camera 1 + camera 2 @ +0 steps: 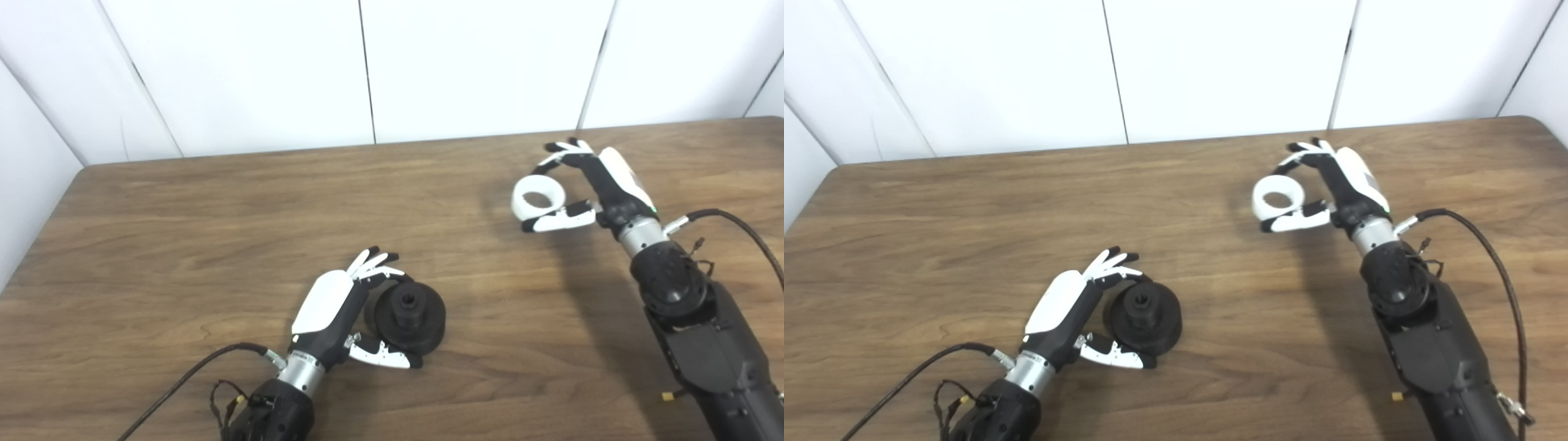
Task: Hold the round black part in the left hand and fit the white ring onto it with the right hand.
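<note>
The round black part (405,316) lies on the wooden table (184,245) near the front, its raised hub facing up. My left hand (340,309) wraps it from the left, with fingers (375,264) at its far rim and thumb (384,356) at its near rim. The white ring (538,197) is at the right rear, pinched by my right hand (591,184). The fingers arch over its top and the thumb (560,219) is against its near side. The ring is well apart from the black part.
White wall panels (367,67) stand right behind the table's far edge. A black cable (744,229) loops from the right wrist and another cable (184,380) trails from the left wrist. Bare wood lies between the two hands.
</note>
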You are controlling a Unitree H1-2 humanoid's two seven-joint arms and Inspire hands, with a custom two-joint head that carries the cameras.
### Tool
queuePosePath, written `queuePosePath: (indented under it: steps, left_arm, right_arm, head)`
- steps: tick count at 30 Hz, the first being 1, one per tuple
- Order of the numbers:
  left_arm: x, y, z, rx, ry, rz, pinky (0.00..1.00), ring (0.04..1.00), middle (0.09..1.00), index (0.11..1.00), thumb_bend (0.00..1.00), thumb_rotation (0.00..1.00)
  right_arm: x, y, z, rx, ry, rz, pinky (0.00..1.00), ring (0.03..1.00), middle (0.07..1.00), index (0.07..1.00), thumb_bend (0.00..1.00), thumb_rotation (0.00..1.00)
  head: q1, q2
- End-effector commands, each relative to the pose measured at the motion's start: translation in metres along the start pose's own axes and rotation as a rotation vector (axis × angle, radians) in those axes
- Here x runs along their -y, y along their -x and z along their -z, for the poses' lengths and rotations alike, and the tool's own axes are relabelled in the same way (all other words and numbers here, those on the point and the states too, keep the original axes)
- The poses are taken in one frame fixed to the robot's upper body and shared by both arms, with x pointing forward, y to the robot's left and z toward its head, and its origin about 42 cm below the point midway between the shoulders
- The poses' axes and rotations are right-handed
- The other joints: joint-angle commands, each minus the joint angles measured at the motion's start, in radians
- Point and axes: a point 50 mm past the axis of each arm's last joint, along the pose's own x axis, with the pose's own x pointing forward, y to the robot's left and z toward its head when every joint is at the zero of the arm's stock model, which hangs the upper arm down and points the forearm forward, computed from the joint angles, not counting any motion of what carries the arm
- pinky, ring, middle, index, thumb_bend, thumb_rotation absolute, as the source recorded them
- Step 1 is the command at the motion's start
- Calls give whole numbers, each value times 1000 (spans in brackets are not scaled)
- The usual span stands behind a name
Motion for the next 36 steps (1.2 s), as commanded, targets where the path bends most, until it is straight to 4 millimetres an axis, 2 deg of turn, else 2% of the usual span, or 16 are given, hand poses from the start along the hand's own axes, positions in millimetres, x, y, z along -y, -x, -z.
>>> queuePosePath:
  steps: [1, 8, 11, 15, 30, 36]
  left_arm:
    - [8, 1, 10, -44, -23, 43, 861, 986, 914, 659, 936, 181]
    - [11, -1, 9, -38, -26, 41, 864, 988, 915, 660, 934, 189]
    - [11, -1, 9, -39, -27, 41, 866, 988, 915, 663, 932, 195]
    - [12, -2, 9, -42, -16, 46, 876, 992, 919, 664, 926, 198]
    - [9, -8, 4, -43, -27, 30, 860, 991, 919, 662, 930, 190]
    - [9, -8, 3, -41, -21, 31, 863, 990, 924, 663, 923, 186]
  right_arm:
    - [12, -2, -26, 73, -2, 13, 959, 997, 881, 486, 525, 148]
    - [1, 18, -58, 144, -9, -62, 929, 992, 874, 486, 526, 144]
    - [-2, 22, -62, 153, -11, -82, 936, 997, 875, 486, 526, 145]
    - [-18, 36, -81, 204, -18, -155, 885, 991, 876, 486, 526, 147]
    - [-54, 44, -111, 261, -81, -267, 917, 1000, 886, 487, 526, 148]
    - [-61, 43, -117, 274, -81, -283, 932, 1000, 881, 487, 525, 150]
  head:
    - [2, -1]
    - [9, 1]
    - [9, 1]
    - [10, 7]
    - [30, 27]
    - [30, 31]
